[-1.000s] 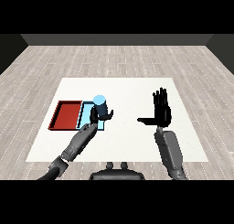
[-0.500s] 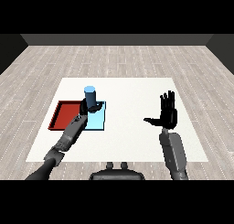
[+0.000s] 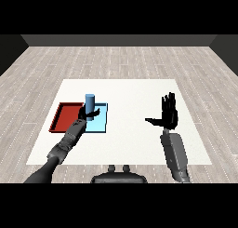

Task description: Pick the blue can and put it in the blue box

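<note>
— Where's the blue can (image 3: 89, 103) right now?

— I see it upright in my left hand (image 3: 87, 114), whose fingers curl round its lower part. It sits over the light blue tray (image 3: 101, 125), near that tray's left edge where it meets the red tray (image 3: 66, 117). From this angle I can't tell whether the can's base touches the tray floor or hangs just above it.

— And the trays themselves?

— Side by side on the left half of the white table (image 3: 130, 92), red one nearer the table's left edge.

— Your other hand?

— My right hand (image 3: 168, 116) is raised over the right half of the table, fingers straight and spread, thumb pointing left, holding nothing, well apart from both trays.
</note>
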Controlling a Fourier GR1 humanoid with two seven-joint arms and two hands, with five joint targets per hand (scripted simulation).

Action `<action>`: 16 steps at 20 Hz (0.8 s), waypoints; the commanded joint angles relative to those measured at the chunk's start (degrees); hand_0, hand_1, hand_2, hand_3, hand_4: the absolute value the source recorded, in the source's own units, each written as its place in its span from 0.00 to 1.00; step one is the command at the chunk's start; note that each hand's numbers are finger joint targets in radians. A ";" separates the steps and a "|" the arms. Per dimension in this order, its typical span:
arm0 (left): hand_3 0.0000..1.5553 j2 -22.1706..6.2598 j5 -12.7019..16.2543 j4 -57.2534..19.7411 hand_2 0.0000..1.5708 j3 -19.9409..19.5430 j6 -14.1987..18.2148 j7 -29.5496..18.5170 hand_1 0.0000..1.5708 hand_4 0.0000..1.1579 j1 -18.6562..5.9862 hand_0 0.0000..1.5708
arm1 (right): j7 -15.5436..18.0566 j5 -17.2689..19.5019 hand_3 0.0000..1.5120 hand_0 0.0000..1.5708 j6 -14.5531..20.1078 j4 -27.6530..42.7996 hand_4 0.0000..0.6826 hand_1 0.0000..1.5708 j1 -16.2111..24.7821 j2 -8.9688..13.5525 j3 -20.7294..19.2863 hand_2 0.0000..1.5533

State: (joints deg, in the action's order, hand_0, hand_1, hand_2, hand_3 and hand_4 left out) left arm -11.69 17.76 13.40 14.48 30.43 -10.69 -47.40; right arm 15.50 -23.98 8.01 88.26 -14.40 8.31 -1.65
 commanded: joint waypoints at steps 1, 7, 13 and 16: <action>0.76 2.13 -2.26 -8.36 0.81 1.13 1.93 2.25 0.86 0.81 1.01 0.86 | 0.22 0.36 0.00 0.00 0.36 0.38 0.00 0.00 0.96 -0.41 0.09 0.00; 0.52 1.92 -1.60 -11.79 0.57 -0.50 -3.64 2.56 0.58 0.77 2.52 0.58 | 0.76 0.33 0.00 0.00 -0.48 -2.15 0.00 0.00 -2.91 -0.88 0.02 0.00; 0.00 3.10 -6.43 -13.25 0.00 3.38 -2.75 6.37 0.00 0.45 0.88 0.00 | 0.68 0.35 0.00 0.00 -0.25 -0.72 0.00 0.00 -0.98 -1.89 0.46 0.00; 0.00 3.24 -7.93 -13.28 0.00 4.32 4.27 7.27 0.00 0.00 -1.35 0.00 | 4.63 -0.99 0.00 0.00 -3.54 -6.13 0.00 0.00 -2.17 -1.84 -1.53 0.00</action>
State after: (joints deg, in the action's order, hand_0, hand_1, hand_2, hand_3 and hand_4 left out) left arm -9.37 12.14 2.00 17.15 29.29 -5.63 -48.28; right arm 18.54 -24.50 5.17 84.58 -15.28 7.16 -2.41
